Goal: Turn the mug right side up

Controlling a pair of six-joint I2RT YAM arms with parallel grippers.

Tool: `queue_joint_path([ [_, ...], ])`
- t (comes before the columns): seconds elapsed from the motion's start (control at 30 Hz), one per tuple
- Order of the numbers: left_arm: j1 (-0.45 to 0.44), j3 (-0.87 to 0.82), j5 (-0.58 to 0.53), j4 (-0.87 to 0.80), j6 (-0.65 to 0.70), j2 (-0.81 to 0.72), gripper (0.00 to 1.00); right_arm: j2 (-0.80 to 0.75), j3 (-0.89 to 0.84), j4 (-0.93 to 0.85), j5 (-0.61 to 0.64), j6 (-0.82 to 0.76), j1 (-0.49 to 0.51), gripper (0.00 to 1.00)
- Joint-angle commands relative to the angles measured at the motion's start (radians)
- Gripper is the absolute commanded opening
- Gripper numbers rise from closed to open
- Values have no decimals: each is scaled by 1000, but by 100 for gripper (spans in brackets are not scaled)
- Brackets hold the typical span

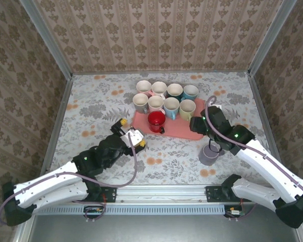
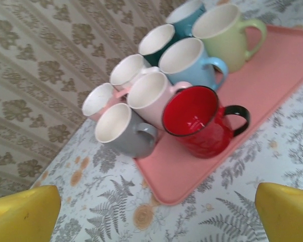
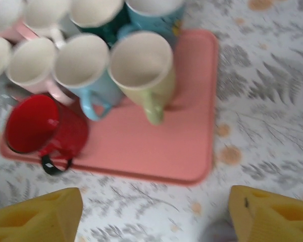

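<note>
Right wrist view cuts the grey mug (image 3: pixel 219 235) to a blurred sliver near the pink tray (image 3: pixel 182 143); right gripper (image 3: pixel 154 214) released, left gripper (image 2: pixel 156 217) also spread, empty.

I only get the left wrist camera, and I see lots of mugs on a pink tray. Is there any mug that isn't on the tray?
Observer: Yes, one grey mug stands on the table, just off the near right corner of the tray.
Operator: Is an arm close to it?
Observer: The right end effector is right above it, with its fingers spread wide.
Operator: Is that mug the right way up?
Observer: No, it is upside down, with its closed base facing up.
</note>
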Motion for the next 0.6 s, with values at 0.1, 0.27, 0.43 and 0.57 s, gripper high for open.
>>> queue_joint_path([
  [0.1, -25, 14, 52, -22, 0, 12, 100, 21, 20, -233, -160, -57, -34, 80],
  [0.27, -31, 16, 73, -36, 3, 11, 100, 101, -28, -258, -65, -161, -35, 82],
  [0.43, -45, 19, 66, -50, 3, 6, 100, 152, -55, -242, -68, -178, -61, 92],
  [0.57, -60, 20, 72, -59, 3, 4, 100, 248, -48, -256, -65, -173, -68, 100],
])
